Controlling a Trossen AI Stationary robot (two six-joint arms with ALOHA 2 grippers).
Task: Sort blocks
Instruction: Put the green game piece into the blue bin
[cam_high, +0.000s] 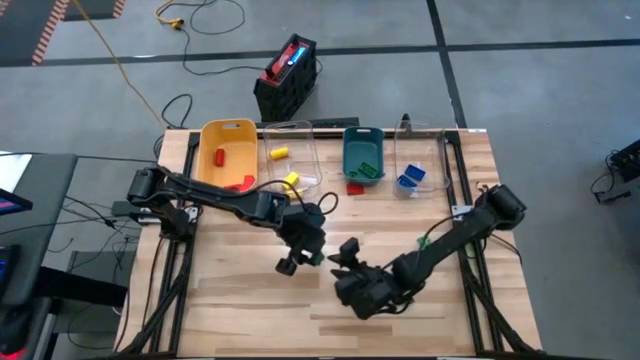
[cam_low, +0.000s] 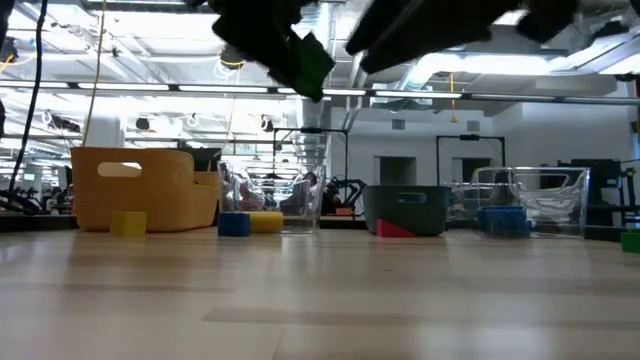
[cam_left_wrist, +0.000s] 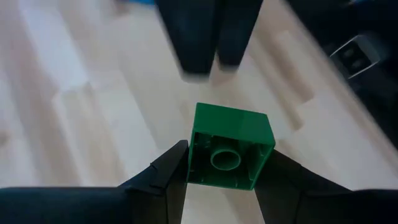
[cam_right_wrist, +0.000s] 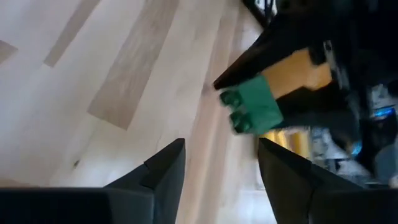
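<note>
My left gripper (cam_left_wrist: 227, 163) hangs over the table's middle (cam_high: 303, 250), shut on a green studded block (cam_left_wrist: 230, 144), which also shows high in the low view (cam_low: 312, 62). My right gripper (cam_right_wrist: 221, 163) is open and empty, just right of it (cam_high: 347, 262), facing the green block (cam_right_wrist: 252, 109). Other blocks: a red one (cam_high: 220, 156) inside the yellow bin (cam_high: 208, 135), green ones (cam_high: 368, 168) in the teal bin (cam_high: 347, 150), blue ones (cam_high: 410, 179) in the right clear bin (cam_high: 437, 160). Loose yellow (cam_high: 291, 180), red (cam_high: 354, 187) and green (cam_high: 424, 240) blocks lie on the table. My left gripper pinches the green block by two opposite side walls (cam_left_wrist: 194, 155) between its two fingers. The block is lifted clear of the table, well above it in the low view. Its hollow underside (cam_left_wrist: 224, 158) faces the wrist camera and its studs (cam_right_wrist: 233, 109) point away.
Four bins line the far edge; the second from the left is a clear bin (cam_high: 300, 135) holding a yellow block (cam_high: 278, 153). A red block (cam_high: 240, 182) lies by the teal bin. Bare wood (cam_high: 250, 310) spreads along the near side. A black crate (cam_high: 286, 78) stands on the floor beyond.
</note>
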